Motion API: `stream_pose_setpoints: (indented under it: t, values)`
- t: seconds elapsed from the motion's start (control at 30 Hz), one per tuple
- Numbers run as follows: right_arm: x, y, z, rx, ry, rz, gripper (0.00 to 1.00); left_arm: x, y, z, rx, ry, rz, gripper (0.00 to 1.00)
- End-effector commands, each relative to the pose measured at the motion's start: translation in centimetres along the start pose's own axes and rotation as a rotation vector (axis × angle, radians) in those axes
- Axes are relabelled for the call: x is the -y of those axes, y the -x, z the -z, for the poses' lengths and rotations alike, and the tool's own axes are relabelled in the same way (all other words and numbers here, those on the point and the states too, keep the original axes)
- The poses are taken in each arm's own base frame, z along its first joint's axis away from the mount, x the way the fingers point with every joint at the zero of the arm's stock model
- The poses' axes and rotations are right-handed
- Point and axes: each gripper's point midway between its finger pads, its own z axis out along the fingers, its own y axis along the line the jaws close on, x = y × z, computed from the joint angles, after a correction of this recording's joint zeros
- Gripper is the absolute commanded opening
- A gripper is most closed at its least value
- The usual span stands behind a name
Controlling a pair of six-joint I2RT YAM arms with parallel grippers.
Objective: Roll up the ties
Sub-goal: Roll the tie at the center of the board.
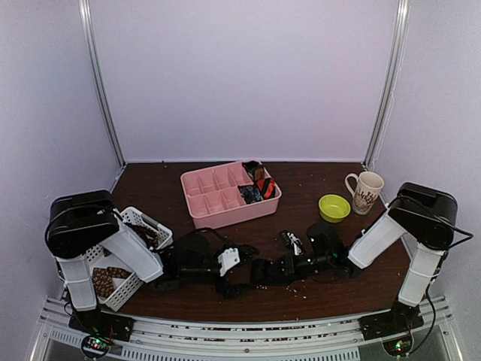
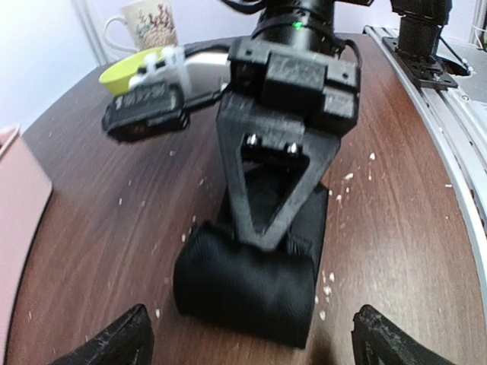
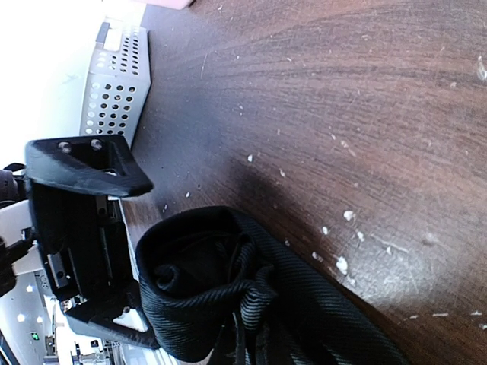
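A plain black tie (image 2: pixel 243 285) lies on the brown table, rolled into a thick coil with its tail running back under the right arm. In the left wrist view my left gripper (image 2: pixel 251 344) is open, its fingertips (image 2: pixel 114 342) set wide on either side of the coil and not touching it. My right gripper (image 2: pixel 266 228) comes in from the far side, shut on the top edge of the black tie. The right wrist view shows the coil's spiral end (image 3: pixel 205 296) close up; its own fingers are hidden by the fabric. More rolled ties (image 1: pixel 259 184) sit in the pink organizer's right compartments.
The pink organizer (image 1: pixel 218 197) stands mid-table, with a green bowl (image 1: pixel 334 207) and a patterned mug (image 1: pixel 365 192) to its right. A white perforated basket (image 1: pixel 143 226) holding brown patterned ties (image 1: pixel 109 280) stands at the left. White crumbs are scattered on the wood.
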Motion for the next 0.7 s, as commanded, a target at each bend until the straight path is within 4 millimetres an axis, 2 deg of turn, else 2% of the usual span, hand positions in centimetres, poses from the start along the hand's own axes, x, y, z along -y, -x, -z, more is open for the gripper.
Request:
stream_pose_setpoints:
  t: [0.0, 0.2, 0.3, 0.4, 0.53, 0.6, 0.67]
  values:
    - [5.4, -3.3, 0.5, -0.098, -0.177, -0.101, 0.00, 0.2, 3.0, -1.8, 0.090, -0.055, -0.112, 0.93]
    - [4.7, -3.3, 0.1, -0.131, -0.155, -0.070, 0.00, 0.7, 1.1, -3.9, 0.042, -0.103, -0.127, 0.89]
    - [4.5, -3.0, 0.0, -0.140, -0.163, -0.045, 0.00, 1.1, 0.2, -4.2, 0.016, -0.133, -0.121, 0.85]
    - [4.3, -2.7, -0.3, -0.146, -0.162, -0.031, 0.00, 1.7, -0.5, -4.1, -0.015, -0.165, -0.113, 0.73]
    - [3.2, -1.9, -0.6, -0.147, -0.139, -0.011, 0.00, 1.7, -0.9, -3.3, -0.057, -0.160, -0.069, 0.49]
    - [2.2, -1.2, -0.5, -0.134, -0.118, 0.001, 0.08, 1.5, -1.6, -2.9, -0.105, -0.140, -0.043, 0.42]
    - [1.0, -0.6, 0.0, -0.113, -0.099, 0.017, 0.22, 1.5, -2.4, -2.5, -0.158, -0.133, -0.017, 0.40]
